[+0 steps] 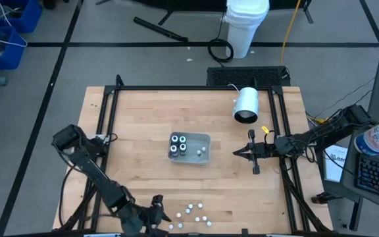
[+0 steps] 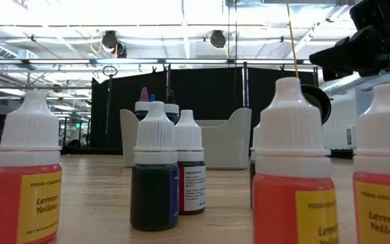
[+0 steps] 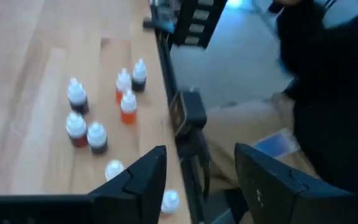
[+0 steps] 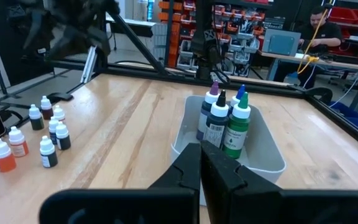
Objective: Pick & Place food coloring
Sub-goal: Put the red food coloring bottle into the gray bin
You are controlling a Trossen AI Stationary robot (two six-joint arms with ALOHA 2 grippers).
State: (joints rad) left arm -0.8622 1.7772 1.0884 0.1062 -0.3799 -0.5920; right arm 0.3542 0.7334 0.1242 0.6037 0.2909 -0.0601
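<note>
- Your grey tray (image 1: 191, 149) sits at table centre and serves as the drop-off. Four bottles stand upright in it, bunched at its 9 o'clock end, and white-capped dots lie toward its 3 o'clock end.
- In the right wrist view the tray bottles (image 4: 223, 119) read as dark, purple, blue and green, packed touching. This looks like deliberate packing, to leave the rest of the tray free.
- The loose food coloring bottles (image 1: 194, 214) cluster at the table's 6 o'clock edge, well apart from the tray. That is the pick zone.
- In the low view they stand upright: Lemon Yellow bottles (image 2: 28, 177) on both sides, with a dark blue bottle (image 2: 154, 176) between them.
- Your left gripper (image 1: 155, 212) hovers just at 9 o'clock of that cluster, near the table edge. Its fingers (image 3: 143, 182) stand fairly wide apart with nothing between them and nothing touched. Judged: it is lining up on a nearby bottle.
- A white-capped bottle (image 3: 114, 169) sits just beside one finger and is the likeliest next pick.
- Your right gripper (image 1: 237, 153) waits at 3 o'clock of the tray, pointing at it, jaws pressed together and empty.
- The large white cylinder (image 1: 247, 105) lies on its side at 1 o'clock, out of play.
</note>
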